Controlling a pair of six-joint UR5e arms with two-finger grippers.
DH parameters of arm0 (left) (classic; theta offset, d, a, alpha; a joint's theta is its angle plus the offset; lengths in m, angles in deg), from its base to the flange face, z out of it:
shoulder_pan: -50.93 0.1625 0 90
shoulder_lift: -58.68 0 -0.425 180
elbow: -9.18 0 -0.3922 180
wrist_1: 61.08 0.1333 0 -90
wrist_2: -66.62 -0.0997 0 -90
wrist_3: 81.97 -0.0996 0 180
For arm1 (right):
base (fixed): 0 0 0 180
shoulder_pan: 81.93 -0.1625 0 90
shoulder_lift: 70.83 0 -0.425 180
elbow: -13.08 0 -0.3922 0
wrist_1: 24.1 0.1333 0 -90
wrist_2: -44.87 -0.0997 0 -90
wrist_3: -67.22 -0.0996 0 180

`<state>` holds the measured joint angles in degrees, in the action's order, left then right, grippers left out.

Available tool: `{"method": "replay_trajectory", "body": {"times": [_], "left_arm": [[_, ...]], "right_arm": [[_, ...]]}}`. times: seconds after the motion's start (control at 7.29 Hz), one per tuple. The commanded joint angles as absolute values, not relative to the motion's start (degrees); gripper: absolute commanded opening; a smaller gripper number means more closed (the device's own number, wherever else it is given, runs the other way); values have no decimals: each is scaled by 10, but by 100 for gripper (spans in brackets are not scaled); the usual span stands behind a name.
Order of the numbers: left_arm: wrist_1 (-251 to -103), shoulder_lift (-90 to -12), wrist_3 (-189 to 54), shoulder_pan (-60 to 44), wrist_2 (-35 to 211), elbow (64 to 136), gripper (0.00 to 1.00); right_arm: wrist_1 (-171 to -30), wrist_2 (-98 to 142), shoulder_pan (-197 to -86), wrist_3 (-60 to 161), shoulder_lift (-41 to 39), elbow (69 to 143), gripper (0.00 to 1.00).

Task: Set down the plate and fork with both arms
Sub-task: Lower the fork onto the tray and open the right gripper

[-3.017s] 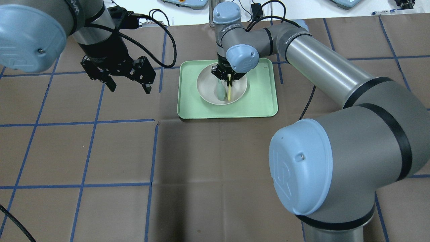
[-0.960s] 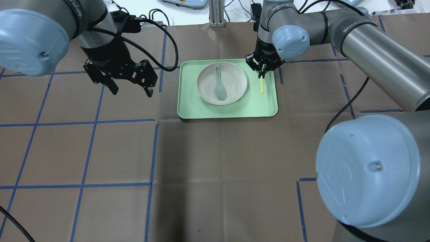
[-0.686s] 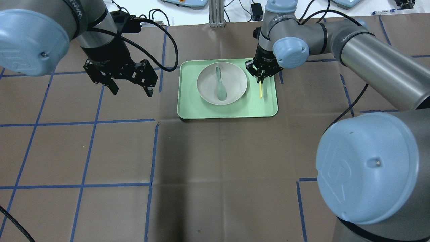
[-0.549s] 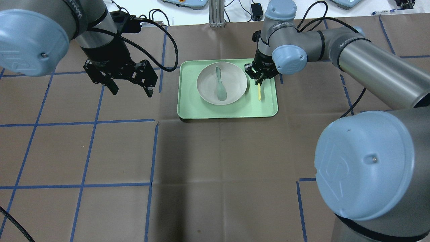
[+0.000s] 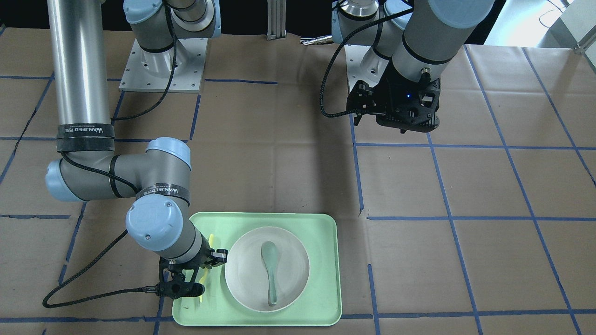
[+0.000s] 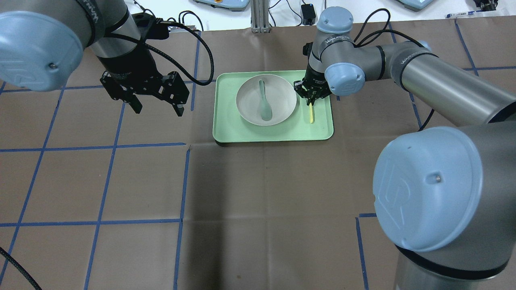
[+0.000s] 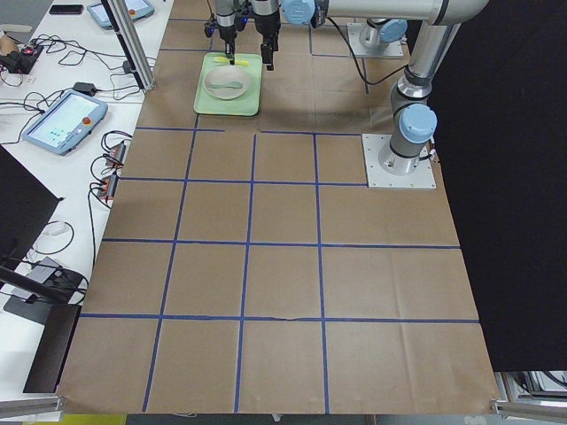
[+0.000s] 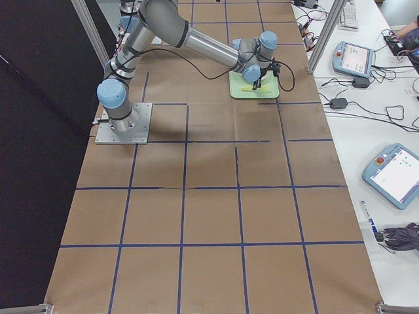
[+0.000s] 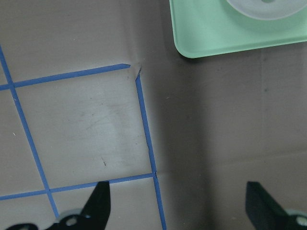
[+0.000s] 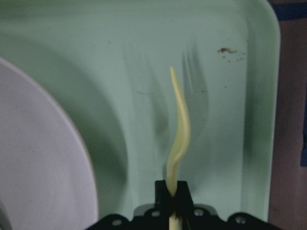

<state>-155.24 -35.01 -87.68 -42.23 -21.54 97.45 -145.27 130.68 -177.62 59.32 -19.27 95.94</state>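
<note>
My right pincer [image 6: 310,96] grips the fork [image 6: 311,116] by its middle over the tray [image 6: 229,129], just right of the plate [image 6: 246,102]. I should lower it flat before releasing.

Robotics lab, two bolted-down arms [image 5: 79,70], paper-covered table [image 6: 258,193] gridded with blue tape [image 6: 100,221], teach pendants [image 7: 62,121] on side benches [image 8: 357,134].

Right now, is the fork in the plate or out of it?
Out. The fork is beside the plate, over the tray's bare floor, clamped in the right gripper. Only the spoon lies in the plate.
</note>
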Motion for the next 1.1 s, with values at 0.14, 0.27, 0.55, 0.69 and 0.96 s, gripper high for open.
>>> {"method": "replay_trajectory", "body": {"times": [0.14, 0.27, 0.55, 0.69, 0.96], "left_arm": [[-1552, -351, -875, -422, -215, 974, 100], [-1552, -352, -875, -423, -214, 974, 100], [-1552, -353, -875, -423, -214, 974, 100], [-1552, -354, -874, -423, -214, 972, 100], [-1552, -356, -873, -423, -214, 972, 100]], "right_arm": [[-1452, 1308, -1773, 594, -189, 955, 94], [-1452, 1314, -1769, 594, -184, 954, 95], [-1429, 1321, -1767, 599, -136, 965, 98], [-1372, 1324, -1757, 612, -105, 961, 99], [-1294, 1349, -1736, 652, -39, 966, 100]]}}
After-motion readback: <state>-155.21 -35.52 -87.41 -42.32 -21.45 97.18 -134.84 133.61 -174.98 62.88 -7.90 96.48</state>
